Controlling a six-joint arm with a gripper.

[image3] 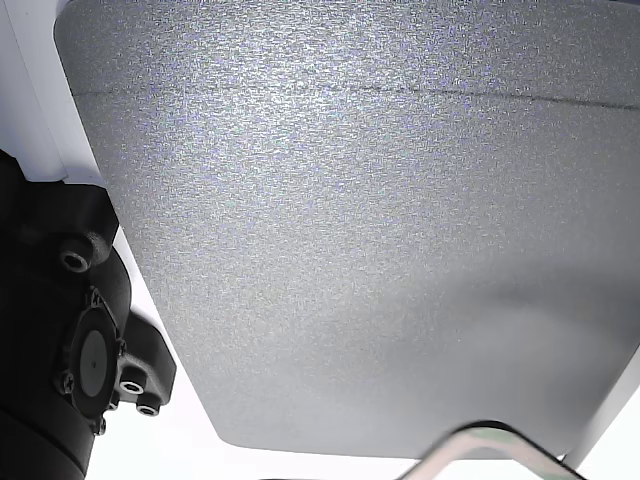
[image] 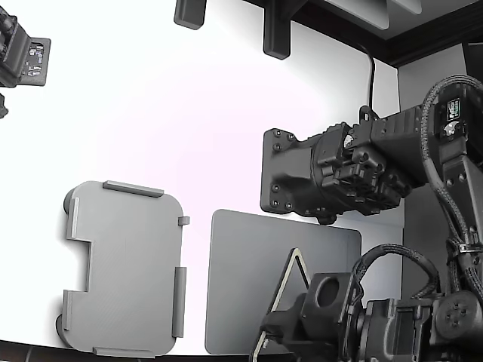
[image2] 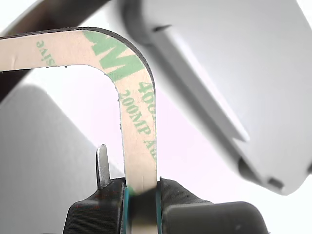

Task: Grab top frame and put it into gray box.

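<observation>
A lab or test-bench setup is suggested, not a home. A plain white tabletop (image: pixel 189 113) is seen under bright, even light. Black robot arm hardware w/ bundled cables (image: pixel 453 196) is mounted at the exterior view's right. Dark fixtures (image: pixel 275 34) are hung above, at the far edge. No household items are shown.

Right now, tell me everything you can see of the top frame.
The top frame is a thin flat ring strip, beige-tan paper-like face with green print, a dark edge and a rounded corner. The gripper is shut on one side of it. In the exterior view it stands tilted, lifted over the dark grey mat, apart from the gray box. Most of it is out of view.
</observation>
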